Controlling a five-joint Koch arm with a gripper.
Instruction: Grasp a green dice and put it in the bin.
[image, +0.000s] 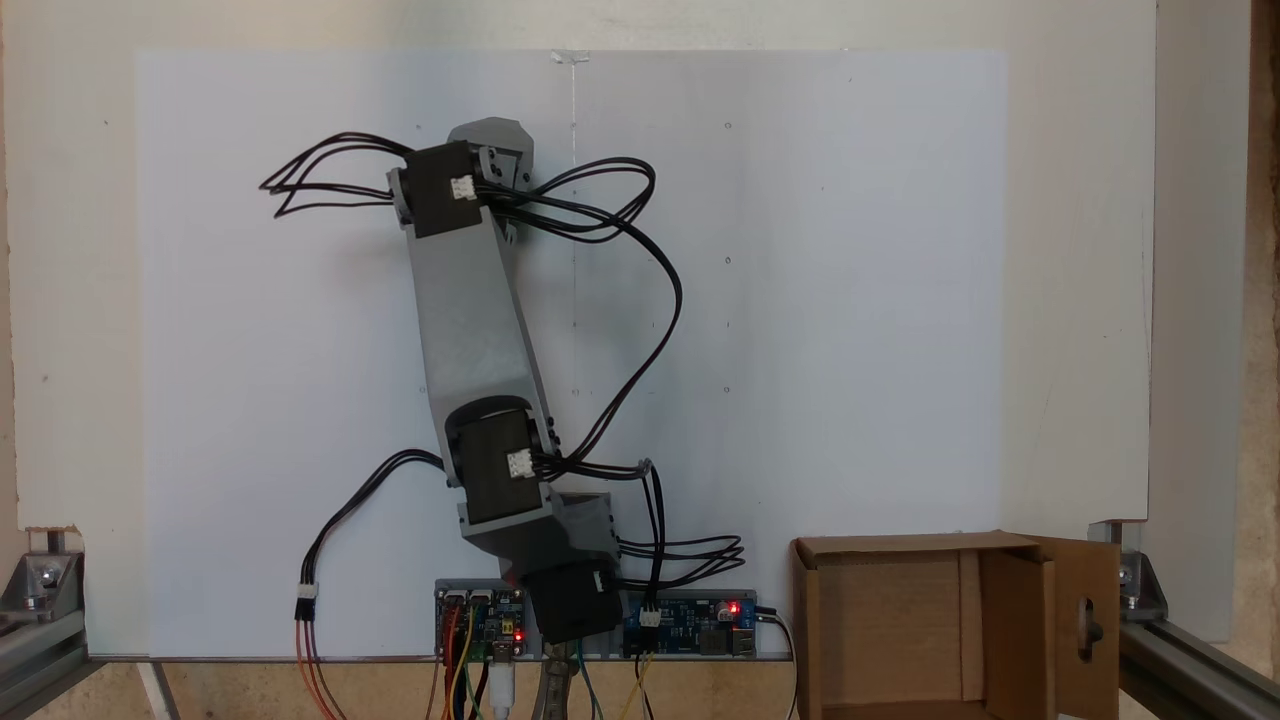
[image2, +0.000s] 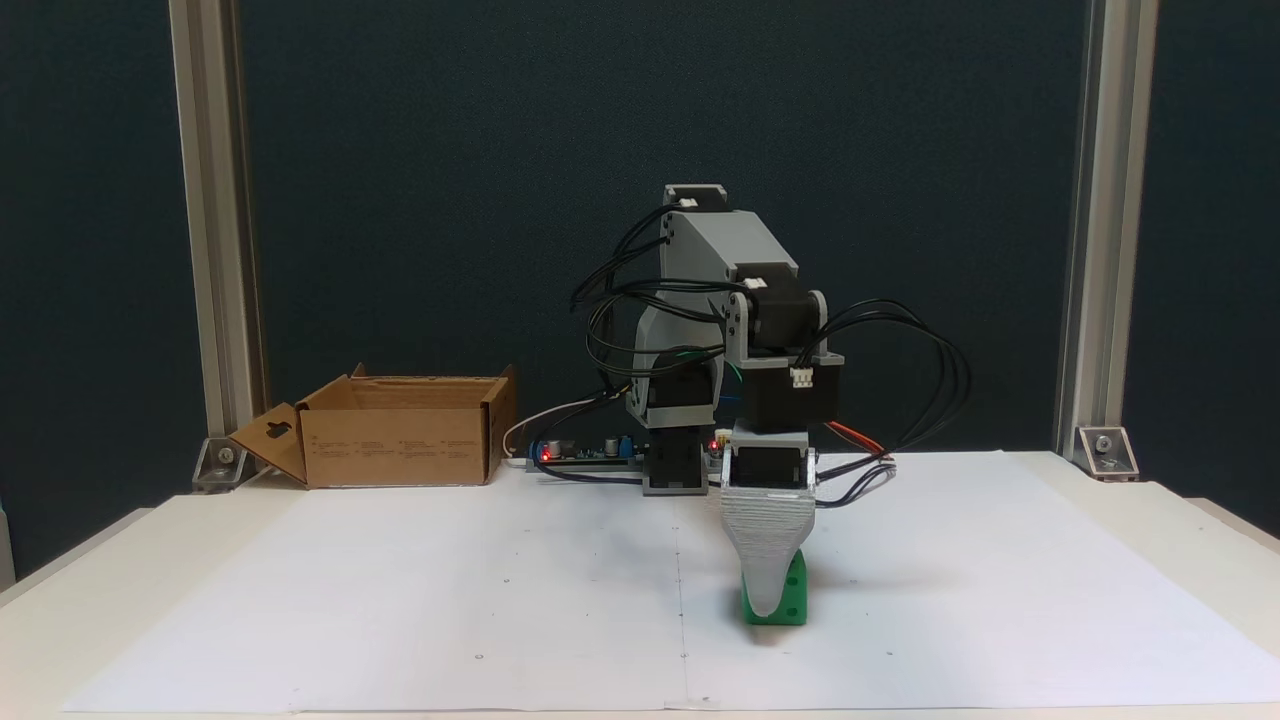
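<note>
White paper sheet (image2: 400, 600) covers the worktop (image2: 1180, 520), wide bare room on every side. The cardboard bin (image2: 400, 440) sits open at its back edge, well apart. The arm's gripper (image2: 768, 605) points straight down over the green dice (image2: 790, 600) mid-sheet; one jaw hides the other, so I cannot tell its grip.

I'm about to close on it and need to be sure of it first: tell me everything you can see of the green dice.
In a fixed view the green dice is a small bright green cube of glossy plastic with rounded edges, resting flat on the white paper sheet, right of the sheet's centre crease. Two dark recessed pips show on its right part. The gripper points straight down in front of it, its grey ribbed fingers covering the cube's middle; whether they touch it cannot be told.
</note>
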